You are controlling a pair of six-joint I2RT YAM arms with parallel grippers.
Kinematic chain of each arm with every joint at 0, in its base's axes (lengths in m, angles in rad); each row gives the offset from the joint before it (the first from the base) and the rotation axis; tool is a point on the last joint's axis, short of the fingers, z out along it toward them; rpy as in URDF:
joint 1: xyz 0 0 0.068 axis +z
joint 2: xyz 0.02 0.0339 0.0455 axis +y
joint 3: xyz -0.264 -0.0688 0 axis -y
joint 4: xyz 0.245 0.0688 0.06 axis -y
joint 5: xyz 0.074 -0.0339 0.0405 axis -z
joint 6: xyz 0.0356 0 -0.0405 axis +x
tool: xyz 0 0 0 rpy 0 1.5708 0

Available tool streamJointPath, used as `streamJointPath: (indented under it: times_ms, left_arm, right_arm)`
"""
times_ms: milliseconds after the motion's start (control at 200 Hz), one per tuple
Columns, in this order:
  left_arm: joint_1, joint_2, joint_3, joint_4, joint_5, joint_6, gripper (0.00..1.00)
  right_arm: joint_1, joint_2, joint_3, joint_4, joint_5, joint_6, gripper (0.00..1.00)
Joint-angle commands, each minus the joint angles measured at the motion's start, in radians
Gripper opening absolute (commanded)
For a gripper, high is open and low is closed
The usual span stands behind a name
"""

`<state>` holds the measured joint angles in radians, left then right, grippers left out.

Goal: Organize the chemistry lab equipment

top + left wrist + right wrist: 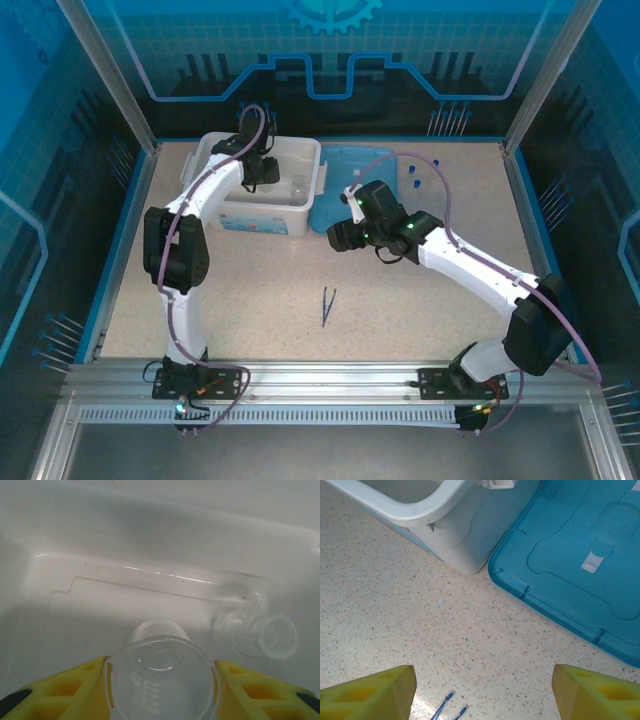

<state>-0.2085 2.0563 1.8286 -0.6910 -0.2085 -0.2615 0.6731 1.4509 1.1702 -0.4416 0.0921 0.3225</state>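
Flask (255, 635) lies in tub (240, 215), left gripper (162, 680) inside tub clamps beaker (165, 695), not yet released; right gripper (484, 692) hangs wide open, empty, just outside tub; tweezers (328, 305) and tubes (414, 178) on table (250, 290) outside tub are left.

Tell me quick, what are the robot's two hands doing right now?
Left gripper: closed on the glass beaker, inside the white tub.
Right gripper: open, holding nothing.

White tub (262, 215), light-blue lid (335, 165), dark-blue tweezers (327, 306), speckled beige table (260, 290), clear beaker (162, 680)
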Motion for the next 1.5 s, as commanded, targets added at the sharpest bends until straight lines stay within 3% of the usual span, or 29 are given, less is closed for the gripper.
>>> streamJointPath:
  times_ms: [0,1226,1496]
  left_arm:
    - [0.014,0.034,0.05,0.007,0.026,0.005,0.49]
    - [0.021,0.184,0.123,-0.071,0.058,0.028,0.49]
    - [0.02,0.201,0.141,-0.089,0.063,0.029,0.53]
  right_arm:
    - [-0.006,-0.024,-0.019,-0.016,-0.019,0.024,0.73]
    - [0.009,-0.026,-0.001,-0.043,0.0,0.032,0.72]
    - [0.01,-0.023,0.008,-0.045,0.0,0.029,0.72]
